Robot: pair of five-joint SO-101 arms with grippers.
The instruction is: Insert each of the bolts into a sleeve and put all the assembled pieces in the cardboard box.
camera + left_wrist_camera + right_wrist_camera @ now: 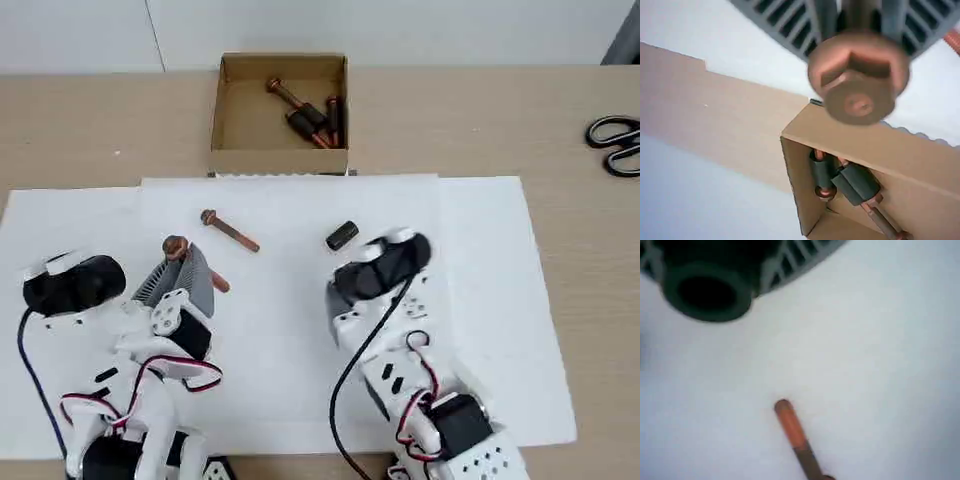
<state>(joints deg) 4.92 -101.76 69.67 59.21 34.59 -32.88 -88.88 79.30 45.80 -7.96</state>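
My left gripper point(186, 268) is shut on a copper bolt point(176, 247) at the left of the white sheet. The bolt's hex head point(858, 80) juts out between the grey fingers point(785, 17). My right gripper point(352, 246) sits mid-sheet, shut on a black sleeve point(342, 236), and the sleeve's open bore point(707, 292) faces outward. A second bolt point(229, 231) lies loose on the sheet between the two arms. The cardboard box point(228, 152) stands beyond the sheet and holds several assembled pieces point(310, 120); it is also seen from the left wrist, the box point(875, 150) and its pieces point(855, 182).
The white paper sheet point(490, 300) covers the near table. Black scissors point(615, 140) lie at the far right edge. A copper bolt shank point(795, 435) lies on the sheet in the right wrist view. Bare wood surrounds the box.
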